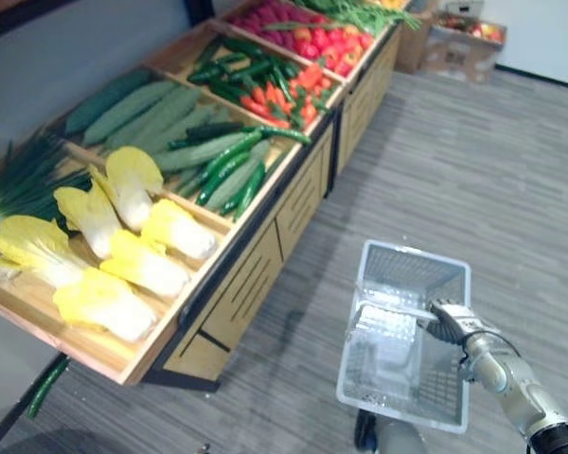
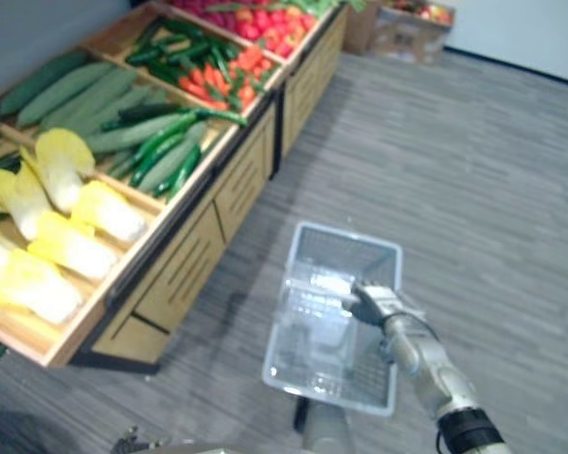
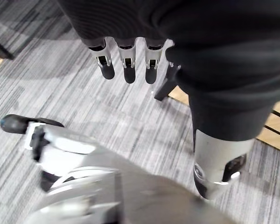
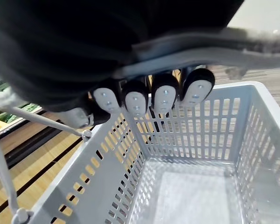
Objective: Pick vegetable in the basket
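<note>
Right robot hand [image 1: 450, 320] is curled over the thin handle [image 1: 388, 305] of the pale grey perforated plastic basket [image 1: 412, 274], gripping it above the grey striped carpet floor [image 1: 483, 161], which lies open to the robot's right. Left robot hand [image 3: 126, 58] hangs over the carpet with its fingers straight. The slanted wooden display stand [image 1: 256, 274] stands near the basket's left edge, apart from it. In it, pale yellow leafy cabbages [image 1: 142, 265] lie nearest and long green cucumbers [image 1: 218, 161] beyond.
</note>
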Motion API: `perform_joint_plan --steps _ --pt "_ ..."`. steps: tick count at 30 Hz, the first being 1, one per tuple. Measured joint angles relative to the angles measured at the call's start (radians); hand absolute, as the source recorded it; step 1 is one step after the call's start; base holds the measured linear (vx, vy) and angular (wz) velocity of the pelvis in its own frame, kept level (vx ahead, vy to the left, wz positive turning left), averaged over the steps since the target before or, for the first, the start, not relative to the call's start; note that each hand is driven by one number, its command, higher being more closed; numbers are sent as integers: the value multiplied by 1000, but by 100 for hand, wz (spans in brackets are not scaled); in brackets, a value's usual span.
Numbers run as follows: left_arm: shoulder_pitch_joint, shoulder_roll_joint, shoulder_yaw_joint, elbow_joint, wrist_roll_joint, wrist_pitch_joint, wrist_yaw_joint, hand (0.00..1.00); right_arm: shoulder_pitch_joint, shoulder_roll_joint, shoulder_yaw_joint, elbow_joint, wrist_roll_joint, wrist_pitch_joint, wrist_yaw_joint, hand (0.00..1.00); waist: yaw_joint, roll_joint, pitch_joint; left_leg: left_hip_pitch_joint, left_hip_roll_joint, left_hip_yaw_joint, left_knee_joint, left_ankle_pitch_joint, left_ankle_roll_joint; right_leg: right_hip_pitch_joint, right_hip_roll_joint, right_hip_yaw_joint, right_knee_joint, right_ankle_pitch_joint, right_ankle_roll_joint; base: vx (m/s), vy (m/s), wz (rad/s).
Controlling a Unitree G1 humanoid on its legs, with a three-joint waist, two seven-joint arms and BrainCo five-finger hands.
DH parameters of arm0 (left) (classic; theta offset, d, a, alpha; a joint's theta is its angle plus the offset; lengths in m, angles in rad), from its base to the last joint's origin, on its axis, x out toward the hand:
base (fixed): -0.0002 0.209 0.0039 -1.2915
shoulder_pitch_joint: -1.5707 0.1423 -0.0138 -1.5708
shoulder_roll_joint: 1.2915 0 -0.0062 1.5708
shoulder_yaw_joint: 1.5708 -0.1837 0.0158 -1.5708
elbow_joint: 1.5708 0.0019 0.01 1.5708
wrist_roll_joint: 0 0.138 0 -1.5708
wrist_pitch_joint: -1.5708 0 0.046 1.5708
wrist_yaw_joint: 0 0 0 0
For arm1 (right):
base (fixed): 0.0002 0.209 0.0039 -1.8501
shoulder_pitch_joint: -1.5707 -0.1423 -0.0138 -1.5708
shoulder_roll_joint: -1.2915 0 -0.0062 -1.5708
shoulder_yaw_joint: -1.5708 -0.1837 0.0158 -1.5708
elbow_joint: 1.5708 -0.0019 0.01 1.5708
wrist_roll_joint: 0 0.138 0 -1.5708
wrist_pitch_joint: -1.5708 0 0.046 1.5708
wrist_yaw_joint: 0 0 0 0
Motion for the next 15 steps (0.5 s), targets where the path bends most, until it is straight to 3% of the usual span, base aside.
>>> perform_joint_plan --steps 1,2,3,4,5,6,7,8,9,11,13,14,15 --pt "-1 -1 0 -12 -9 -1 1 0 0 -2 -11 8 0 1 0 100 2 10 -5 -83 22 74 91 -85 21 40 -3 -31 -33 0 0 356 -144 99" --pt "-1 5 1 -19 -12 -1 2 0 4 2 -22 22 0 2 0 100 3 -9 6 -162 75 230 138 -167 72 108 -12 -81 -79 -6 9 301 -112 90" --pt "-2 7 0 -19 -13 0 3 0 12 2 -29 26 0 2 0 100 0 -13 8 -186 99 320 133 -206 105 149 -21 -110 -100 -12 18 322 -82 128" --pt "-6 8 -10 -20 -12 1 4 0 53 3 -63 26 2 2 -6 100 -4 -9 4 -231 125 491 77 -261 137 210 -38 -183 -125 -22 36 297 11 146" --pt "-10 6 -33 -22 -11 3 11 0 92 3 -91 26 7 3 -20 100 -4 1 0 -240 111 634 -55 -260 143 250 -48 -239 -131 -38 60 227 67 143" --pt "-8 5 -49 -23 -9 4 13 0 105 2 -99 26 9 5 -23 100 -2 10 -4 -244 96 688 -135 -246 147 267 -47 -262 -131 -47 73 249 141 123" --pt "4 2 -80 -18 -4 15 14 0 121 2 -100 27 9 8 -23 100 -4 44 -21 -259 56 788 -317 -174 170 283 -22 -307 -128 -65 100 200 142 93" --pt "4 7 -82 -13 -2 19 15 0 131 17 -98 29 9 10 -24 100 -7 43 -37 -242 43 813 -364 -189 188 286 -26 -321 -128 -71 108 271 163 111" --pt "-3 9 -83 -11 4 23 15 0 136 22 -94 29 9 7 -24 100 -12 31 -46 -233 -6 817 -460 -185 194 278 -31 -343 -135 -69 112 239 126 83" --pt "-9 14 -82 -8 14 24 15 0 126 31 -93 41 8 5 -24 100 -1 7 -38 -232 -46 809 -518 -179 226 284 -30 -361 -161 -64 121 205 86 66" --pt "0 26 -78 4 32 26 14 0 101 56 -86 78 8 5 -24 100 3 -8 -37 -205 -70 793 -538 -179 227 317 -37 -352 -173 -60 126 170 15 36" --pt "44 16 -77 44 42 39 11 0 89 90 -85 154 8 -2 -28 100 7 15 -42 -87 -79 788 -671 -188 206 293 -77 -302 42 -62 141 171 12 6" --pt "54 17 -77 46 42 39 12 0 90 107 -85 176 8 0 -28 100 0 15 -41 -69 -78 787 -701 -187 198 228 -118 -279 205 -65 143 122 25 -6"
